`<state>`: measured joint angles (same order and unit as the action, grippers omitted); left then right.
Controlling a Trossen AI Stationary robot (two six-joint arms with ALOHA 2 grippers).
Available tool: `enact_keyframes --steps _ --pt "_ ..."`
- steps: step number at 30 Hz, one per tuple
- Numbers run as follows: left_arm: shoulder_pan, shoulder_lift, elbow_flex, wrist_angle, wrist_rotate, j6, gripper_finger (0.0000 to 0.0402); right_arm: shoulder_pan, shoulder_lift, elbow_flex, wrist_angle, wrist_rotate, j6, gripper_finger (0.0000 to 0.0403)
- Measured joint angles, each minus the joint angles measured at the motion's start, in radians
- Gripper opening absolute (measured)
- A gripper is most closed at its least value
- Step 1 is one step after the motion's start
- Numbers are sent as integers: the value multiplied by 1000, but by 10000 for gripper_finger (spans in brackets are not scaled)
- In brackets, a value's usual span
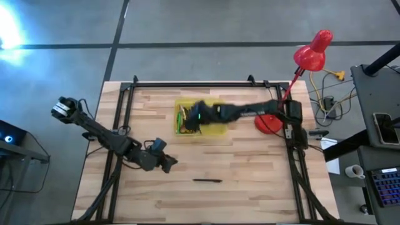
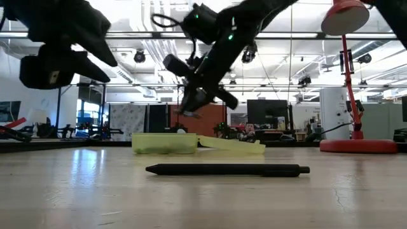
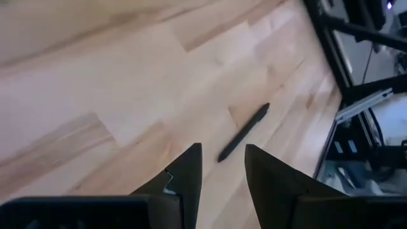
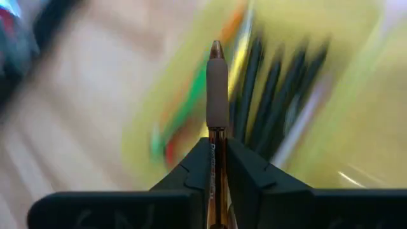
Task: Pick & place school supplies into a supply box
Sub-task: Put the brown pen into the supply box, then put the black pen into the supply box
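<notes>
The yellow-green supply box (image 1: 212, 128) lies open at the table's middle far part, with several pens and markers inside (image 4: 273, 83). My right gripper (image 1: 190, 119) hangs over the box's left end, shut on a brown pen with a grey grip (image 4: 217, 89). A dark pen (image 1: 207, 181) lies flat on the table near the front; it also shows in the left wrist view (image 3: 243, 132) and the low view (image 2: 227, 170). My left gripper (image 1: 170, 162) is open and empty above the table, left of that pen. My right gripper pinches the brown pen's barrel (image 4: 212, 149) between its two fingers, below the grey grip. The pen lies along the fingers and sticks out past their tips, its tip (image 4: 216, 46) over the box's contents. The pen is lifted clear.
A pink-red desk lamp stands at the table's right far part, its round base (image 1: 270, 123) just right of the box and its head (image 1: 312, 55) beyond the table's far edge. Black frame rails (image 1: 125, 112) run along the table's sides. Bare wood lies around the dark pen.
</notes>
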<state>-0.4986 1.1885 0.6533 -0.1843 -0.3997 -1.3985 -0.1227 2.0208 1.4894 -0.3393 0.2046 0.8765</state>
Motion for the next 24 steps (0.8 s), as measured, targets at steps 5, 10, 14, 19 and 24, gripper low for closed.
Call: enact_keyframes --steps 5,10,14,19,24 --pt "-34 2 0 8 -95 7 103 -110 30 19 112 -90 46 53" --pt "-34 2 -9 10 -99 144 103 -143 91 24 146 -219 173 95" --pt "-34 2 -20 10 -99 165 103 -146 93 29 148 -285 282 122" --pt "-33 2 -38 46 -100 204 103 -138 60 26 97 -385 107 139" --pt "-33 7 -85 294 -100 463 102 -122 12 29 -72 -575 -277 143"
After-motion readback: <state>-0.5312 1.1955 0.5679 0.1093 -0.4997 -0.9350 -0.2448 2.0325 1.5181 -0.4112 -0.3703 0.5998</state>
